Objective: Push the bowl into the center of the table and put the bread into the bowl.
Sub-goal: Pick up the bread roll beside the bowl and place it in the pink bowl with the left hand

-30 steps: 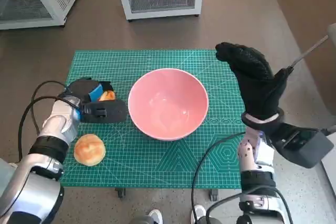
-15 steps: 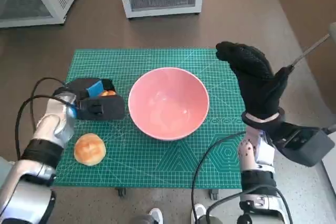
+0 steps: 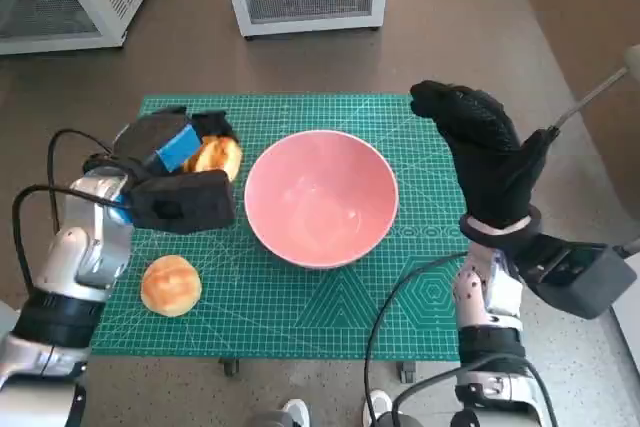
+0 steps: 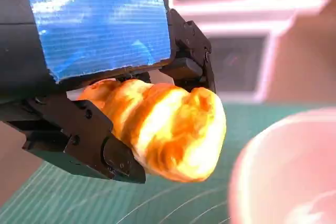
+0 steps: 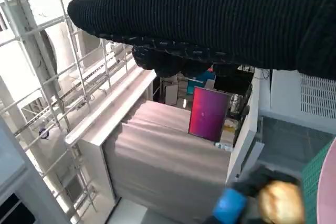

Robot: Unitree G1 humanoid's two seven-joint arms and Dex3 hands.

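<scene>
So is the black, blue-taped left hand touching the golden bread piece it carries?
Touching: the left wrist view shows the left hand with fingers clamped against the golden bread piece.

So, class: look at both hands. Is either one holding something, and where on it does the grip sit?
The left hand holds a piece of bread, its fingers clamped round one end. The right hand holds nothing.

The head view looks steeply down from above on the whole green-matted desk [image 3: 300,317] and the floor around it. The left wrist view sits very close behind the blue-taped black left hand [image 4: 100,77], facing across the desk toward its far edge. The right wrist view looks past the black knitted right hand [image 5: 220,19] into the room. All three share the golden bread roll [image 3: 216,156] and the round pink bowl [image 3: 320,197].
</scene>
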